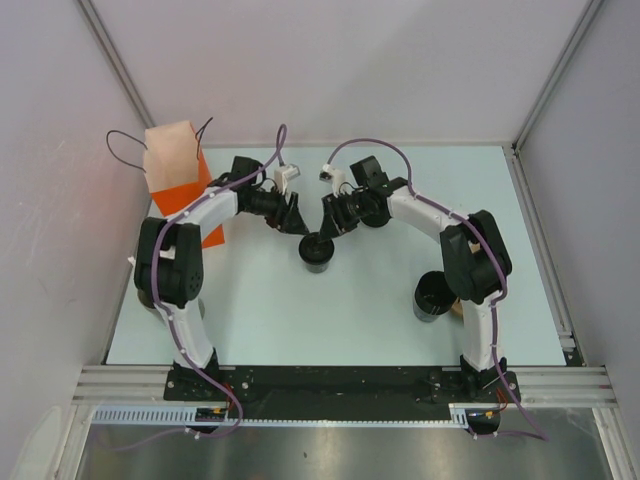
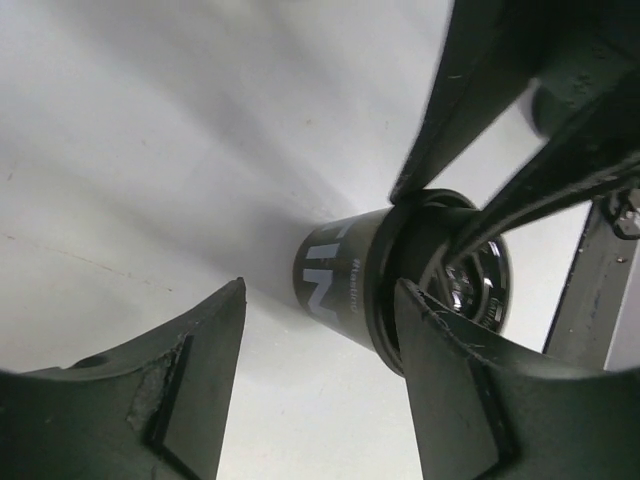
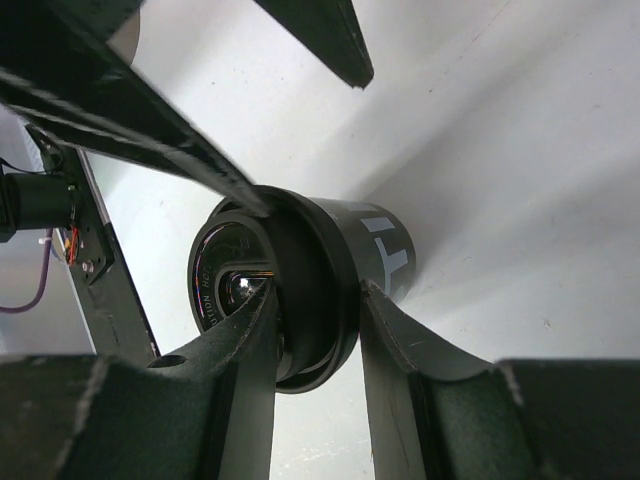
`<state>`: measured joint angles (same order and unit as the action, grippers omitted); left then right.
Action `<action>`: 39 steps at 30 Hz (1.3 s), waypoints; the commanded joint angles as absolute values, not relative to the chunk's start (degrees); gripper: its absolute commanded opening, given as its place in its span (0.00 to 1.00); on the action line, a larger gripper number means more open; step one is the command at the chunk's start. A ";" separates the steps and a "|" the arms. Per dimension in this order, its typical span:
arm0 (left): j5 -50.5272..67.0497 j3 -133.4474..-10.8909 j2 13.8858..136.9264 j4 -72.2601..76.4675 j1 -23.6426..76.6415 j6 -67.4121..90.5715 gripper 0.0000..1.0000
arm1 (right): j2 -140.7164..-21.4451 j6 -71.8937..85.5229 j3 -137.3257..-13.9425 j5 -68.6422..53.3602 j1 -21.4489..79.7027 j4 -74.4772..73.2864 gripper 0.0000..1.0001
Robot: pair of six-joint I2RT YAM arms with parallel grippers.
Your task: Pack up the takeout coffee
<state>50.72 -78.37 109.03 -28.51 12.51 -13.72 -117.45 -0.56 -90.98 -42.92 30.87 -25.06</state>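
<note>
The takeout coffee [image 1: 318, 251] is a small black paper cup with a ridged black lid, standing upright mid-table between both grippers. My right gripper [image 1: 335, 224] is shut on the lid's rim. In the right wrist view one finger [image 3: 245, 370] lies across the lid top [image 3: 225, 265] and the other [image 3: 395, 350] presses under the rim, gripper [image 3: 318, 295]. My left gripper [image 1: 293, 222] stands open beside the cup. In the left wrist view, gripper [image 2: 320, 290], one fingertip [image 2: 440, 340] sits at the lid's edge and the other [image 2: 205, 350] is well apart from the cup [image 2: 335, 270].
An orange paper bag [image 1: 175, 172] with a white top and thin black handles stands at the back left, behind the left arm. A wider black cup [image 1: 433, 296] stands against the right arm's lower link. The pale table [image 1: 300, 320] ends at metal rails near and right.
</note>
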 commanded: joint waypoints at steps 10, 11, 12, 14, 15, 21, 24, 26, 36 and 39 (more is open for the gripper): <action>65.65 -74.44 98.88 -20.56 11.07 -8.25 0.72 | -116.90 -4.75 -88.94 -36.47 31.47 -30.76 0.39; 65.05 -74.27 98.79 -21.44 11.16 -9.83 0.72 | -116.72 -4.75 -89.21 -36.74 31.20 -30.94 0.40; 64.69 -74.09 98.70 -23.27 11.25 -10.89 0.72 | -116.54 -4.57 -89.56 -37.17 30.94 -31.20 0.45; 63.20 -72.87 98.61 -24.08 11.25 -12.82 0.72 | -115.84 -4.40 -90.09 -38.32 30.50 -31.11 0.50; 62.58 -72.34 98.61 -24.52 11.25 -13.18 0.72 | -115.58 -4.31 -90.35 -38.84 30.50 -31.20 0.53; 61.44 -69.09 98.88 -24.96 11.25 -14.94 0.71 | -114.52 -3.78 -93.77 -40.25 29.53 -32.43 0.59; 60.64 -68.03 98.79 -25.40 11.25 -16.08 0.71 | -113.91 -3.17 -94.83 -40.69 28.92 -32.78 0.60; 60.21 -67.50 98.79 -25.84 11.42 -16.87 0.71 | -113.56 -2.82 -95.27 -41.04 28.92 -32.87 0.60; 58.45 -66.27 98.26 -26.10 11.78 -17.75 0.71 | -112.94 -0.88 -98.70 -44.12 28.30 -33.75 0.63; 56.78 -65.57 98.09 -25.66 12.13 -17.93 0.70 | -111.89 -0.70 -99.05 -44.56 27.60 -33.66 0.63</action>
<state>58.04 -66.61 100.79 -26.26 11.60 -15.62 -116.31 -1.45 -96.14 -42.57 28.62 -33.19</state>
